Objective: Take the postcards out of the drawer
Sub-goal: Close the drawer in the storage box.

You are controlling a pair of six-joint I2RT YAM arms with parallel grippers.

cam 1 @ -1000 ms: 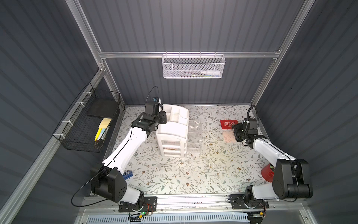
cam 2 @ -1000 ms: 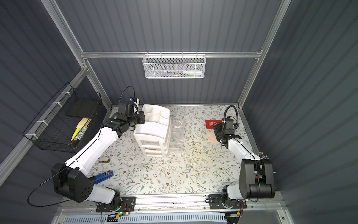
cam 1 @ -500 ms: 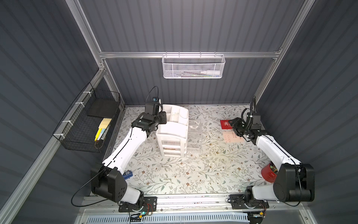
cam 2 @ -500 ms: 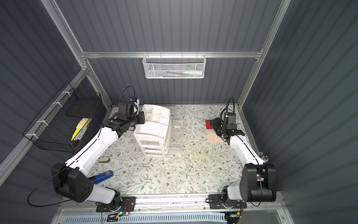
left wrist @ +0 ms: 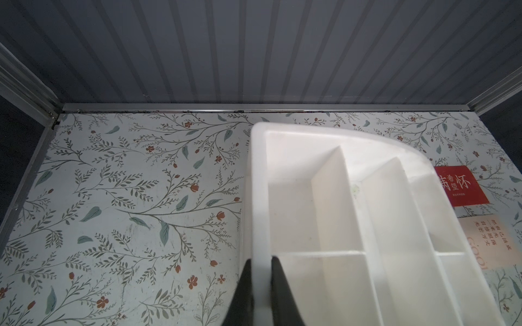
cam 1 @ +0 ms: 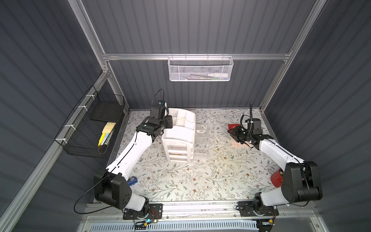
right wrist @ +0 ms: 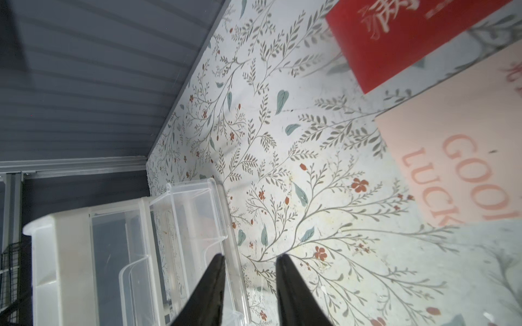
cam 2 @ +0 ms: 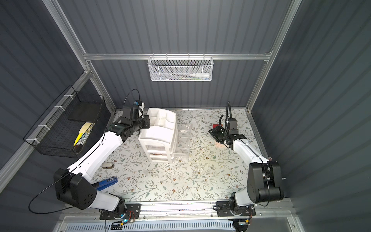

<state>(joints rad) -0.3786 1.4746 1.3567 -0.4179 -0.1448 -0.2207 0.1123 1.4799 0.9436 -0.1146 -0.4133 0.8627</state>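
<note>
Since a moment ago our right gripper (right wrist: 250,256) has swung off the cards and turned toward the clear drawer (right wrist: 195,214). Its fingers have drawn in to a modest gap with nothing between them. Our left gripper (left wrist: 261,258) has not shifted, and its fingers pinch the rim of the white organizer (left wrist: 258,169). The red postcard (right wrist: 409,42) and a peach postcard (right wrist: 457,169) lie flat on the table (right wrist: 282,127), apart from our right fingertips, on the side away from the drawer. We judge two cards are out. The third we cannot find; it may be under the peach one or in a drawer, so one check remains.
</note>
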